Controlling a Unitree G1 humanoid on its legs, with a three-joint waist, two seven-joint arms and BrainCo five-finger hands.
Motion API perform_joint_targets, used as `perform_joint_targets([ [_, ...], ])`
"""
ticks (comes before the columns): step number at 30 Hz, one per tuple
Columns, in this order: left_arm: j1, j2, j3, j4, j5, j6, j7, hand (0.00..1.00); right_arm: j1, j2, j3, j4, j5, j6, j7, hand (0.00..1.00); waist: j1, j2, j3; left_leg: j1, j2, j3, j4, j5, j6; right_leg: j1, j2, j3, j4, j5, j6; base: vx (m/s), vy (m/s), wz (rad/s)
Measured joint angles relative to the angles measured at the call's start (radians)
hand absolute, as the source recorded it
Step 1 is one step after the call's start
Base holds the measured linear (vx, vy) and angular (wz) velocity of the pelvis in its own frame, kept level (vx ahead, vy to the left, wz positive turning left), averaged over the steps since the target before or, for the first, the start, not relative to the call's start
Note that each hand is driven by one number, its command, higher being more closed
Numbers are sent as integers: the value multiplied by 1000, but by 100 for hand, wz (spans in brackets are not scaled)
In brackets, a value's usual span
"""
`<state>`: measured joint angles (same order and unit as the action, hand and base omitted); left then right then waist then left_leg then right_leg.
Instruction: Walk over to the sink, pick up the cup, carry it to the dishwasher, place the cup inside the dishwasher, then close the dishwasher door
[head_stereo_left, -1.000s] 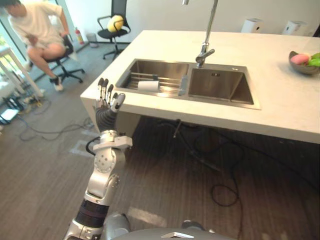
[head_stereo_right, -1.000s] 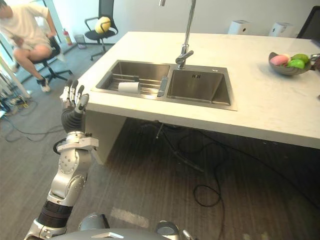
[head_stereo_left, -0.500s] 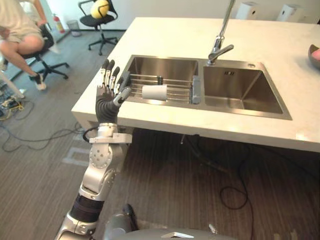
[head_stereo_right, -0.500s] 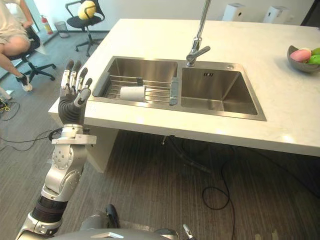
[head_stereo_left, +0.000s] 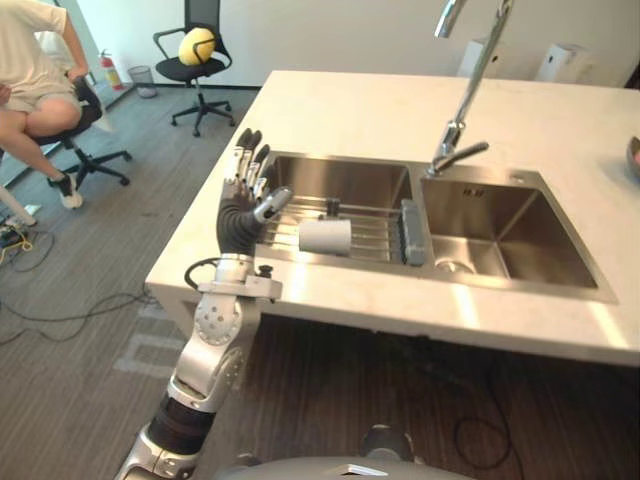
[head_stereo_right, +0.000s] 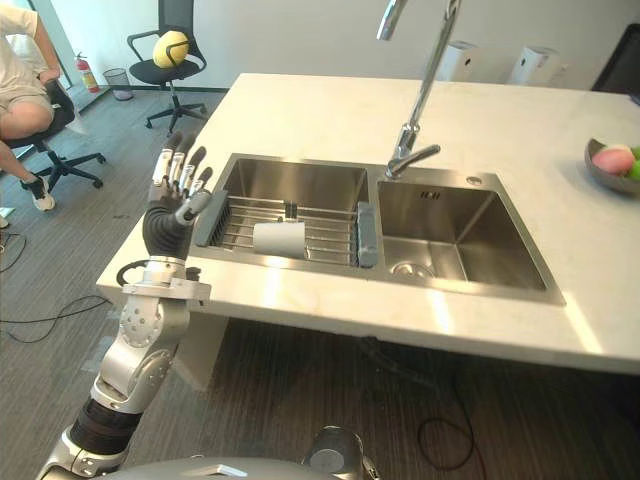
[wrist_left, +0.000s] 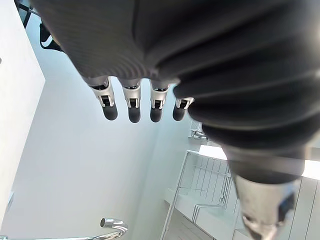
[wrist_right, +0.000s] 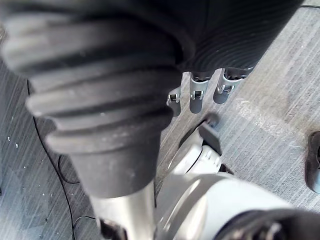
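White counter (head_stereo_right: 330, 110) with double sink (head_stereo_right: 470, 250). Wire rack (head_stereo_right: 335, 232) sits in the left basin, and the white cup (head_stereo_right: 279, 240) lies on its side on it. Left hand (head_stereo_left: 238, 222) is raised at the counter's left edge, fingers straight, holding nothing, apart from the cup. Right hand (wrist_right: 196, 96) is over the floor and looks relaxed open, though it is partly hidden.

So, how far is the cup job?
Done: the walk; the steel double sink is near. In hand: the left hand is raised open beside it, empty; the right hand hangs open. The white cylindrical cup lies sideways on the wire rack. Left: the grasp and all later steps.
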<state>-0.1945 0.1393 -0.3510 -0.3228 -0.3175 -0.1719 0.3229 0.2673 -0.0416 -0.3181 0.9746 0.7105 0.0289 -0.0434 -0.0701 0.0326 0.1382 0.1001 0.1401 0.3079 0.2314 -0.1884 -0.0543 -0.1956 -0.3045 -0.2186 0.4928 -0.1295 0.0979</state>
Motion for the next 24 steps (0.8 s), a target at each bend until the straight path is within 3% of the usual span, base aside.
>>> perform_joint_targets([
  [1,-12,2,6,0,5,-14,43,0,33,21,14,-17,-1,18,-6,0,4,-37,-12,27,12,-11,33,-28,-49,11,12,-4,-117,267,-17,301,-287,34],
  [2,-13,0,15,3,8,-28,57,0,40,32,22,-13,-1,20,-4,0,8,-56,-27,36,16,-17,40,-41,-67,20,14,-19,-107,242,-19,336,-330,13],
  [4,-27,-58,29,-5,8,-48,102,0,32,-9,21,-16,-11,18,12,0,18,7,-40,34,92,-7,30,-48,-101,44,90,-45,-173,186,-21,318,-313,-21],
  [7,-83,-97,14,-1,12,-33,105,0,23,-11,1,-16,-5,17,20,0,9,26,-41,54,112,0,-25,-22,-120,64,120,-69,-212,152,-17,179,-149,-3],
  [13,-100,-105,-24,65,207,29,105,0,32,-2,1,-15,11,18,22,0,16,-1,-58,100,103,42,-62,-27,-117,94,127,-58,-241,150,-2,22,10,-7],
  [18,-96,1,-67,251,455,95,42,0,53,6,1,-14,11,24,39,0,7,-13,-65,113,81,61,-104,-3,-122,89,123,-37,-271,168,8,-8,29,-8],
  [21,-97,97,-89,323,647,103,13,0,53,2,-3,-13,11,36,47,0,-13,-5,-65,116,69,63,-134,14,-121,83,119,-37,-281,178,10,25,5,1],
  [24,-119,218,-96,341,757,80,23,0,53,1,-21,0,10,41,71,0,-17,-1,-65,118,60,62,-151,27,-120,84,115,-38,-292,183,13,33,8,4],
])
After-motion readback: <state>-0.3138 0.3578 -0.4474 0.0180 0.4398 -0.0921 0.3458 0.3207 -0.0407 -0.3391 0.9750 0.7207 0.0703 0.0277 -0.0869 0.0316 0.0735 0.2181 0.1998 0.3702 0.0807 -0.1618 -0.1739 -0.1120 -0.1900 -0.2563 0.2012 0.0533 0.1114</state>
